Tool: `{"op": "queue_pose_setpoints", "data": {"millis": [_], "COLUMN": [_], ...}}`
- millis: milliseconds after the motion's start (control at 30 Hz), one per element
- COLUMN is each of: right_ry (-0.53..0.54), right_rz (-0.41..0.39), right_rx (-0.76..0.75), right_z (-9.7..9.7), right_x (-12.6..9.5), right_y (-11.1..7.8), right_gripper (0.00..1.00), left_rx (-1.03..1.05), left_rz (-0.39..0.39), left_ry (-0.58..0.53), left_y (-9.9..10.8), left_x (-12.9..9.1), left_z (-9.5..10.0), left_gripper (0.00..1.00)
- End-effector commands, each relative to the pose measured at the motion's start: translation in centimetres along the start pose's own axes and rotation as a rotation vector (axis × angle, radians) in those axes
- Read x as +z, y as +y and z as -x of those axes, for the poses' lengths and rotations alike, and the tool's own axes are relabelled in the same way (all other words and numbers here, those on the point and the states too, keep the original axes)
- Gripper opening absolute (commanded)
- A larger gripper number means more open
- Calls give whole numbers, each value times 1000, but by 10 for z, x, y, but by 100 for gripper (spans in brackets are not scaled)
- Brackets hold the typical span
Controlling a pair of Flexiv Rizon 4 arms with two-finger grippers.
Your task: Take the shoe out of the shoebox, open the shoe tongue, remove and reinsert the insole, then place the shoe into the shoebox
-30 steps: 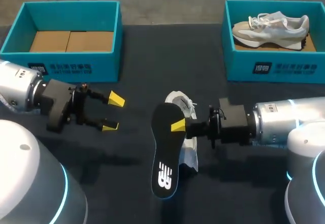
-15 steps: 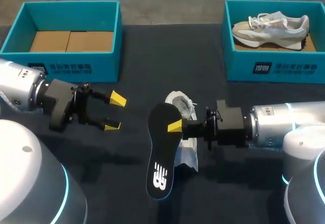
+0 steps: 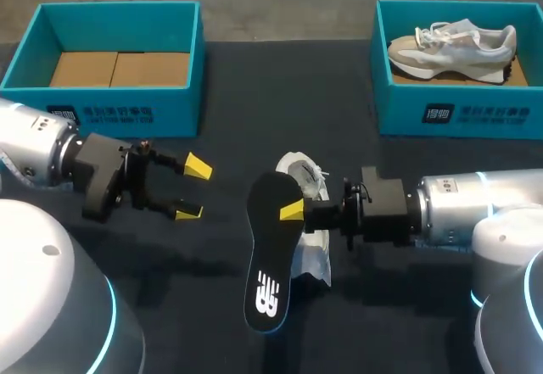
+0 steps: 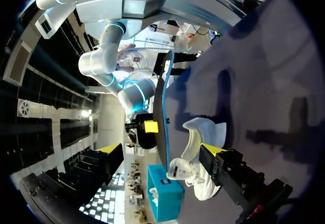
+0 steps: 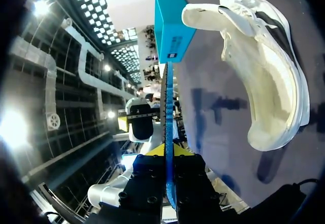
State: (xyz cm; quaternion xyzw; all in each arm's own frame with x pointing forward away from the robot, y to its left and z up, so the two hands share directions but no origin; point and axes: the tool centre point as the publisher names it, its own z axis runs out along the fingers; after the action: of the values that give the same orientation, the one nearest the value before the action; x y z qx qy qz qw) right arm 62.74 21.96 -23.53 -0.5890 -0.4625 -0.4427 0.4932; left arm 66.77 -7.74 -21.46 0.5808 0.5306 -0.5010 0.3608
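Right gripper (image 3: 299,213) clamps insole (image 3: 270,264); left gripper (image 3: 191,189) spread, empty. Right wrist view best shows shoe (image 5: 269,97) interior.

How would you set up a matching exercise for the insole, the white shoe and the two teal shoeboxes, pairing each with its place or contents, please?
1 insole
2 white shoe
3 left shoebox
4 right shoebox

a holds a beige sneaker
b clamped in the right gripper
c lying on the table
d holds only brown cardboard

Pairs: 1-b, 2-c, 3-d, 4-a
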Motion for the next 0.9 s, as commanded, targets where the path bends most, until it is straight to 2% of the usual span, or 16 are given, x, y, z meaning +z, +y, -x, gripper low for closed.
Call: {"op": "queue_pose_setpoints", "data": {"millis": [33, 233, 400, 700, 733, 800, 900], "right_ry": [0, 29, 47, 82, 83, 84, 91], "right_rz": [-6, 4, -4, 23, 23, 25, 23], "right_rx": [16, 55, 49, 72, 73, 81, 86], "right_z": [-3, -5, -3, 0, 0, 0, -1], "right_x": [5, 8, 10, 15, 16, 16, 18], "right_y": [2, -2, -5, -3, -3, -3, -3], "right_gripper": [0, 0, 0, 0, 0, 0, 0], "left_rx": [-12, -51, -72, -54, -51, -31, -27], "left_rz": [7, 5, -2, -11, -10, 9, 18], "left_ry": [-8, -6, 11, 30, 31, 52, 53], "left_y": [-7, -17, -25, -33, -33, -31, -28], "left_x": [8, 17, 26, 39, 39, 41, 44], "left_z": [3, 6, 1, -1, -1, -1, -3], "left_gripper": [100, 100, 100, 98, 95, 62, 52]}}
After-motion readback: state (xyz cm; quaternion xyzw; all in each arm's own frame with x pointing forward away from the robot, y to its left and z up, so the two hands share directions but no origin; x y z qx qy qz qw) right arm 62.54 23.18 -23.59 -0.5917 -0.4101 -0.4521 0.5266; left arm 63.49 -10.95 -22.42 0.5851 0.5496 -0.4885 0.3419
